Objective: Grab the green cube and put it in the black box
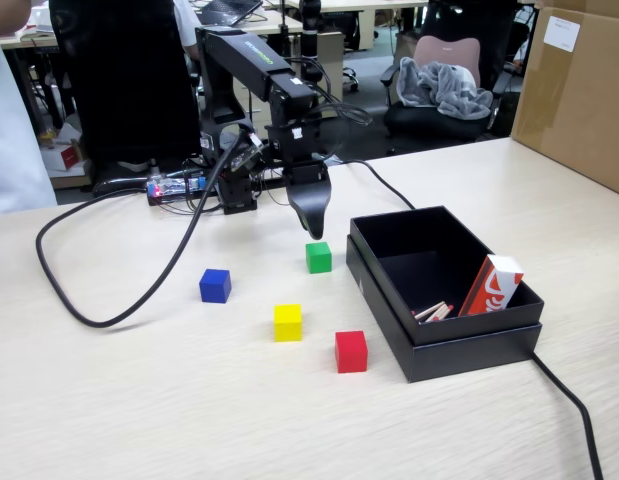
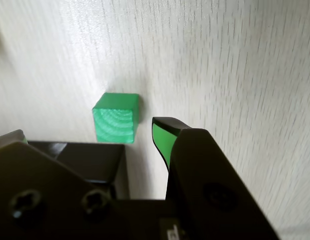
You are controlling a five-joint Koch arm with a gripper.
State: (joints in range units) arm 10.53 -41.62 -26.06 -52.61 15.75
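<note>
The green cube (image 1: 318,257) sits on the pale wooden table, just left of the black box (image 1: 459,340) in the fixed view. My gripper (image 1: 313,230) hangs right above and slightly behind the cube, pointing down, not touching it. In the wrist view the green cube (image 2: 116,118) lies on the table beyond my gripper (image 2: 90,131), in line with the gap between the jaws. The jaws stand wide apart: the green-faced fingertip (image 2: 162,134) is to the cube's right, and the other one only peeks in at the left edge. Nothing is held.
A blue cube (image 1: 215,285), a yellow cube (image 1: 287,322) and a red cube (image 1: 351,351) lie in front of the green one. The black box holds a red-and-white carton (image 1: 492,285) and small sticks (image 1: 432,312). A black cable (image 1: 99,318) loops at left. A brown carton (image 1: 579,90) stands back right.
</note>
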